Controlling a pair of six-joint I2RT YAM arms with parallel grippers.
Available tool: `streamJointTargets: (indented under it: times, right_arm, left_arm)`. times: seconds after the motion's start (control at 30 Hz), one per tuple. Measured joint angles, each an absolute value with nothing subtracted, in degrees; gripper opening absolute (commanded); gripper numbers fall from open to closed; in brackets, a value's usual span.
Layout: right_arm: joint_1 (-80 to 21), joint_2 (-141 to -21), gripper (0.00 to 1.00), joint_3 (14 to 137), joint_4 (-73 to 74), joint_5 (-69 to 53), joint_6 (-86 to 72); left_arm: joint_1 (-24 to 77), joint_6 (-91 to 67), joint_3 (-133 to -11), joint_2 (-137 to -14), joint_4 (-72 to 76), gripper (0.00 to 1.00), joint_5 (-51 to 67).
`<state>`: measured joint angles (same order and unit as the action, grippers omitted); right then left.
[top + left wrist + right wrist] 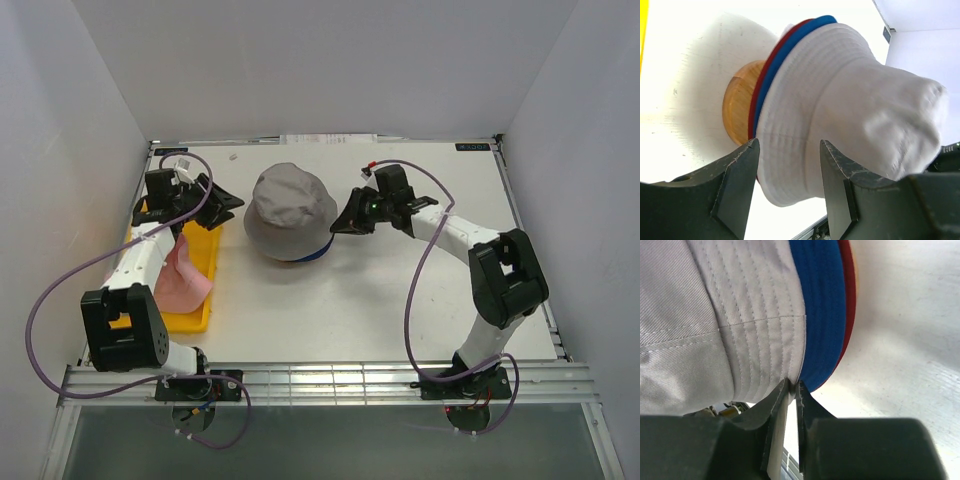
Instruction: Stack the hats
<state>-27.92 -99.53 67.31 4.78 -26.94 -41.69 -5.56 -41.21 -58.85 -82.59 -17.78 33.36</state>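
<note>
The grey hat (290, 210) sits on top of a stack at the table's middle. Under it show the navy blue hat's brim (318, 254) and, in the left wrist view, the dark red hat's brim (771, 65). The stack rests on the wooden stand (740, 112). My right gripper (345, 222) is shut on the edge of the grey hat's brim (765, 350), just beside the blue brim (820, 305). My left gripper (215, 205) is open and empty, just left of the stack and facing the grey hat (850, 100). The light pink hat (180, 275) lies in the tray.
A yellow plastic tray (200, 315) lies at the left, under the left arm. White walls stand close on the left, back and right. A metal rail runs along the near edge (330, 380).
</note>
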Motion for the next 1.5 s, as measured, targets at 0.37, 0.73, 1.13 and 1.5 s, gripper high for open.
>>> streamJointTargets:
  times: [0.37, 0.73, 1.13, 1.5]
  right_arm:
    - [-31.44, -96.47, 0.40, 66.63, 4.69, -27.00, -40.27]
    - [-25.47, -94.32, 0.63, 66.59, 4.58, -27.59, -39.57]
    - [-21.67, -98.80, 0.72, 70.13, 0.49, -32.53, -40.56]
    - [-21.04, -106.78, 0.68, 72.05, -10.07, -38.50, -48.45]
  left_arm:
    - [-5.58, -43.29, -54.35, -79.22, -17.63, 0.62, 34.57]
    - [-5.56, -45.28, -48.23, -78.30, -16.16, 0.62, 35.46]
    - [-5.52, -48.62, -47.83, -79.42, -10.24, 0.61, 36.40]
    - [-5.39, -52.25, -46.41, -82.32, -6.81, 0.56, 36.45]
